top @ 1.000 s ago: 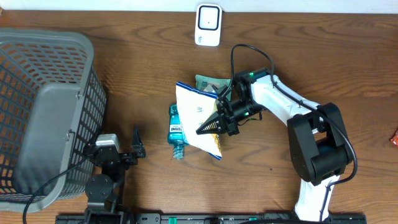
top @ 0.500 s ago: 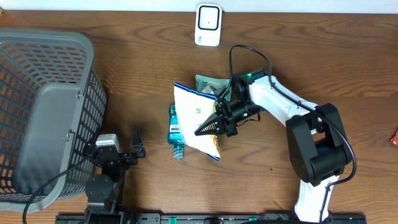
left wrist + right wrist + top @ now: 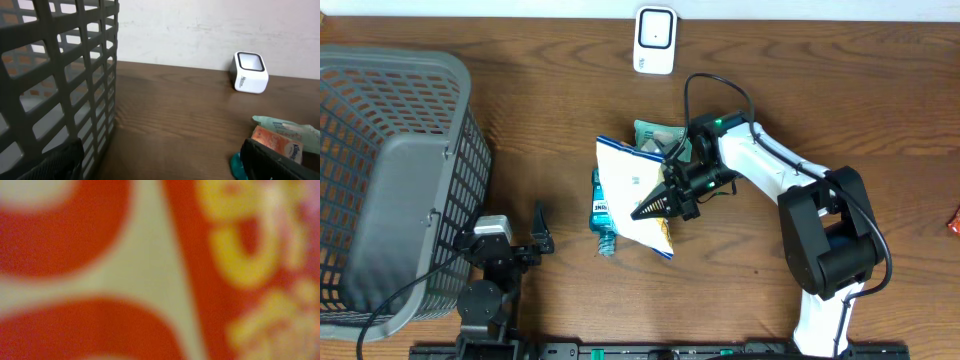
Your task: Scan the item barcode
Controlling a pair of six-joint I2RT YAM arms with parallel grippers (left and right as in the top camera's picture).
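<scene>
So the right gripper (image 3: 642, 211) has its jaws clamped together on the white and blue snack bag (image 3: 630, 185), smack in the middle of the table (image 3: 840, 80). Compared with a second ago, the whole thing has crept a bit toward 9 o'clock, with the bag's top corner sliding left and the arm following. It's a tiny move, more a drift than a proper carry.

The bag is held up over a teal bottle (image 3: 604, 215) and partly covers a green tissue pack (image 3: 653, 130) just behind it at 12 o'clock. The wrist camera on that arm is useless right now. It's just a blurry smear of red, yellow and white print, so I guess the bag is right up against the lens.

The scanner (image 3: 655, 40) sits way up at 12 o'clock by the wall, well apart from the bag. My read is the grab is done and the scan itself isn't. Sliding left doesn't bring the bag closer to the scanner, so it may only be lifting clear or turning the bag. Whether the barcode side faces up, I can't tell, because it's too small.

The left gripper (image 3: 542, 228) is parked down at 7 o'clock beside the grey basket (image 3: 460, 130), jaws wide apart, holding nothing.
</scene>
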